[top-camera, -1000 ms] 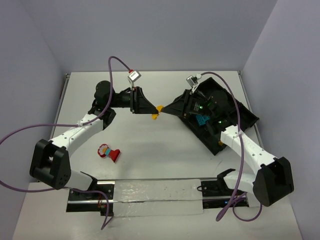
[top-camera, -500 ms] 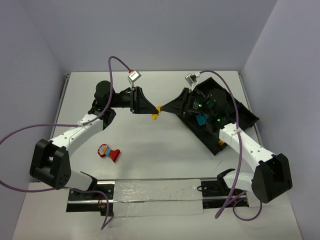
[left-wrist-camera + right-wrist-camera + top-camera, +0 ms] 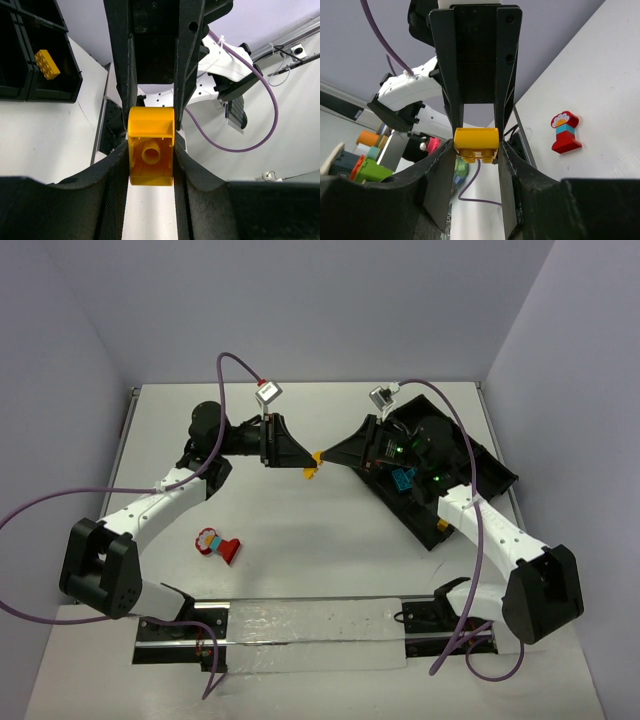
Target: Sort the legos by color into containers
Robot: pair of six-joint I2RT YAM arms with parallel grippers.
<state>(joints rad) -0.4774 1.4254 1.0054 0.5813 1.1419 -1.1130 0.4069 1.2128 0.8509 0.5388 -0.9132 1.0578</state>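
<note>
Two claws meet tip to tip just left of the one black tray [image 3: 500,476]: the left claw [image 3: 307,472] and right claw [image 3: 320,454], both clamped on the held yellow brick [image 3: 151,146], raised off the table [image 3: 310,560]. Inside the tray are two cyan bricks [image 3: 403,480] and one loose yellow brick [image 3: 46,64]. Well left of the tray lies one red-and-cyan clump [image 3: 217,546].
</note>
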